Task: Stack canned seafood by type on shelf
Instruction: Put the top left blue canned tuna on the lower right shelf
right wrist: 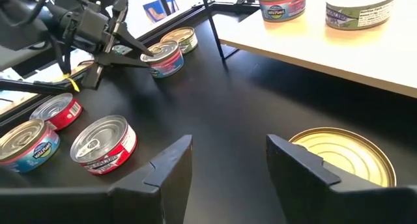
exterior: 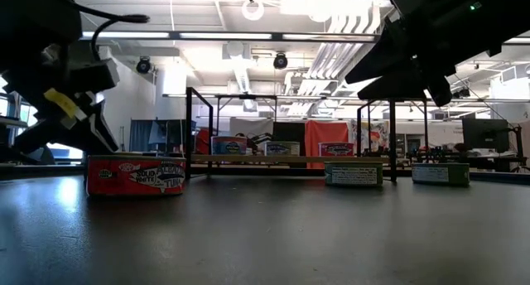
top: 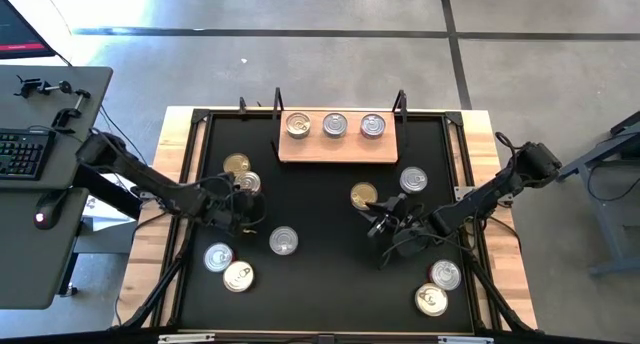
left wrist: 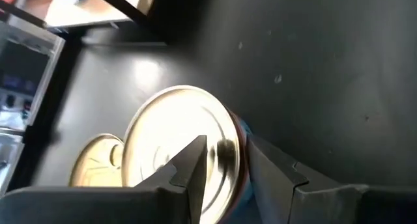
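Observation:
The light-wood shelf stands at the mat's far side with three silver-lidded tins in a row on it. My left gripper is at a silver-lidded tin with a blue and pink label, and a gold-lidded tin sits just beyond it. In the left wrist view my left gripper is shut on that tin's edge. My right gripper hangs open above the mat right of centre. A gold-lidded tin lies flat beside my right gripper, untouched. My left gripper has the silver-lidded tin by its rim on the side nearest the arm. One finger lies over the lid and the other finger runs along the outside wall. The fingers come in slanting down from the table's left. The tin looks to sit on the mat.
Loose tins lie on the black mat: three near the left front, two at the right front, one silver near the shelf. The shelf's black posts rise at its ends.

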Robot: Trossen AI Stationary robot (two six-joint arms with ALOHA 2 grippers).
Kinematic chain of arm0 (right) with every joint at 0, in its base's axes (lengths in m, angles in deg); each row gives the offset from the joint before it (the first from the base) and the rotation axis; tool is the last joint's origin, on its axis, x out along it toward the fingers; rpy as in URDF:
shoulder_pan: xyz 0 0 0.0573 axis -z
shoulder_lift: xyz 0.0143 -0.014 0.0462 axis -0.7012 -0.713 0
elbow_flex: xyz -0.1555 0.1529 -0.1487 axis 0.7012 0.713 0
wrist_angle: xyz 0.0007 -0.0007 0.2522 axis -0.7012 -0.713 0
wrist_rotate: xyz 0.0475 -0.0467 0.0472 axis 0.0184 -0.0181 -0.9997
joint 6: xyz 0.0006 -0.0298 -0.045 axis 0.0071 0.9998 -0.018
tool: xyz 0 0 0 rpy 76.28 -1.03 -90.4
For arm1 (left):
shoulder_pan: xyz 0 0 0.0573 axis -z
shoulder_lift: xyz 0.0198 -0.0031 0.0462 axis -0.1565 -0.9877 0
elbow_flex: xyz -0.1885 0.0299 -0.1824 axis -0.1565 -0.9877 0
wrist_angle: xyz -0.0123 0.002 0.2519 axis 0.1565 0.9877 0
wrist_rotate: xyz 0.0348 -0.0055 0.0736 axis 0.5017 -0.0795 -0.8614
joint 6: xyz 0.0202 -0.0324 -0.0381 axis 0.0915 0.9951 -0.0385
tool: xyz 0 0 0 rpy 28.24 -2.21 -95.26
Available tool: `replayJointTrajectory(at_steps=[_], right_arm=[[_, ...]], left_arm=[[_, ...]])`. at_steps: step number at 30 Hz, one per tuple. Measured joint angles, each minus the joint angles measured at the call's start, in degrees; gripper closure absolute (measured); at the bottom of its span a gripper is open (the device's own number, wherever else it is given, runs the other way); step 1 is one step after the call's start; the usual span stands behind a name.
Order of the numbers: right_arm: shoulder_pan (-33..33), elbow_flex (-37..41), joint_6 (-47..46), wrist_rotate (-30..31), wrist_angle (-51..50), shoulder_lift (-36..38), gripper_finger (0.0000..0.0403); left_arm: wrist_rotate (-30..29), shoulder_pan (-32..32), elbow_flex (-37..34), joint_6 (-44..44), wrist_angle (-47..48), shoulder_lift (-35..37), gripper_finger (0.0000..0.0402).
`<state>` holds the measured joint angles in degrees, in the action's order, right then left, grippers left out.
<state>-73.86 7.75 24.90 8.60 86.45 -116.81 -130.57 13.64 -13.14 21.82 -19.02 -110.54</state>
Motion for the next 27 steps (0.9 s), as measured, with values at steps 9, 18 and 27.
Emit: replayJointTrajectory(at_steps=[9, 18, 27], right_arm=[[0.0, -0.01, 1.39, 0.0, 0.01, 0.0, 0.022], [0.0, -0.02, 1.46, 0.0, 0.01, -0.02, 0.022], [-0.31, -0.02, 1.23, 0.0, 0.44, -0.02, 0.022]], left_arm=[[1.87, -3.59, 0.3, -1.26, -1.1, -2.76, 0.036], [7.48, 1.52, 6.31, -0.39, 0.62, -6.45, 0.0401], [3.46, 7.83, 15.82, -6.35, -0.26, -11.96, 0.0401]])
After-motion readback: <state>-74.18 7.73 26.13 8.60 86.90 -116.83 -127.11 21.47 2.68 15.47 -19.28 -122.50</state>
